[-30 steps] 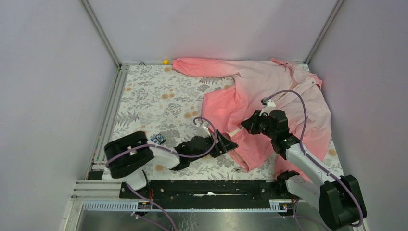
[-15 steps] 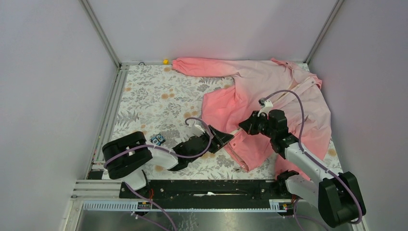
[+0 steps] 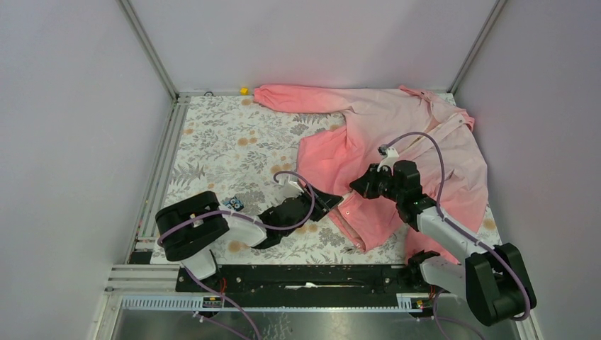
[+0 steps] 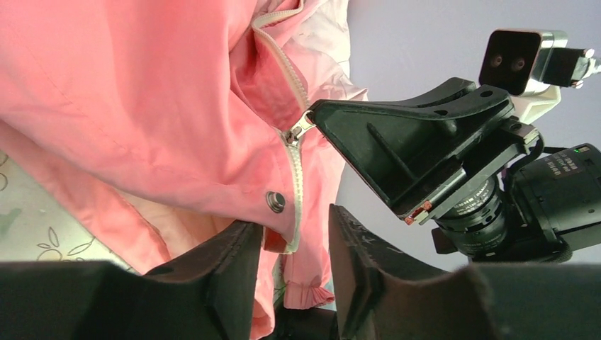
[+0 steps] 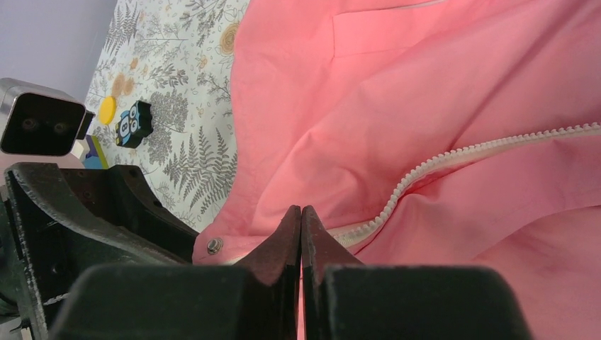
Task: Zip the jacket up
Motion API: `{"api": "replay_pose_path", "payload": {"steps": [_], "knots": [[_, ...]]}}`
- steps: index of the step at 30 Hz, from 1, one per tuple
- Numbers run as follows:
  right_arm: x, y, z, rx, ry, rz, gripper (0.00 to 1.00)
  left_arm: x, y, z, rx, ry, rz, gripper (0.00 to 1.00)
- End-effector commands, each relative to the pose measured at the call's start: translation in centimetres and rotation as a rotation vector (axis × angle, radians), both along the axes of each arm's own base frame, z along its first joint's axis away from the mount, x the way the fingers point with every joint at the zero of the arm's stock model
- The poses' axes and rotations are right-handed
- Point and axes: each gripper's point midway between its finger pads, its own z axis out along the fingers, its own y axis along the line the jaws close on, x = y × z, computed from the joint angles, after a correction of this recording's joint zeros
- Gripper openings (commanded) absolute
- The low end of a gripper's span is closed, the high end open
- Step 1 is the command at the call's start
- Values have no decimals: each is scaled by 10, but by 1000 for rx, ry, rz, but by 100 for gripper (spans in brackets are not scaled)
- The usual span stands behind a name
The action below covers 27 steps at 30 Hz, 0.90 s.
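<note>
Closes on the hem corner of the jacket [image 3: 397, 134], beside its snap [image 4: 276, 202], with the still open left gripper [image 4: 292, 230] and clamps the zipper pull [image 4: 298, 132] in the tightly closed right gripper [image 5: 301, 212].

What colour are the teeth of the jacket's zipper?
Off-white zipper teeth on the pink jacket; clearest in the right wrist view.

Floral table [image 3: 227, 142] under jacket [image 3: 397, 127], perhaps small toy [image 3: 232, 204]

Jacket [image 4: 127, 106] was matt woven cloth, creased. Zip teeth [image 5: 439, 164] looked white plastic; snap [image 4: 276, 202] just above left gripper [image 4: 290, 216] fingers [image 4: 227, 269] & pull [image 4: 298, 131] were shiny metal. Fingers: matt blk plastic, slightly rough.
</note>
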Motion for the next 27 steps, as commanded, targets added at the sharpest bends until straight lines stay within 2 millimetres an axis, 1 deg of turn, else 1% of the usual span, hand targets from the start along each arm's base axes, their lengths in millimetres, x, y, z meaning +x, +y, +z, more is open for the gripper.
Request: {"api": "replay_pose_path", "payload": {"steps": [1, 4, 8, 12, 15, 17, 19, 20, 22, 23, 24, 26, 27], "knots": [[0, 6, -1, 16, -10, 35, 1, 16, -5, 17, -43, -22, 53, 36], [0, 6, -5, 15, 0, 40, 1, 16, -3, 16, -49, -19, 55, 27], [0, 6, -9, 11, 9, 39, 6, 15, -3, 20, -56, -28, 48, 19], [0, 9, -12, 21, 20, 53, 11, 13, -5, 21, -66, -29, 31, 15], [-1, 11, -13, 27, 25, 62, 18, 12, -5, 21, -73, -26, 25, 14], [0, 11, -14, 26, 28, 63, 19, 12, -5, 20, -77, -24, 24, 14], [-1, 12, -15, 27, 31, 67, 19, 12, -5, 20, -79, -22, 22, 14], [0, 12, -14, 27, 31, 67, 16, 12, -6, 20, -79, -21, 21, 15], [1, 12, -12, 26, 26, 62, 3, 12, -7, 17, -73, -10, 17, 15], [1, 11, -11, 27, 21, 62, 0, 12, -8, 14, -66, 4, 9, 17], [2, 11, -8, 27, 13, 59, 0, 13, -10, 9, -59, 26, 2, 21], [5, 8, -6, 17, 7, 35, 0, 15, -12, 4, -70, 53, -10, 35], [6, 5, -5, 10, 4, 15, 0, 16, -12, 2, -79, 61, -13, 39]]}}
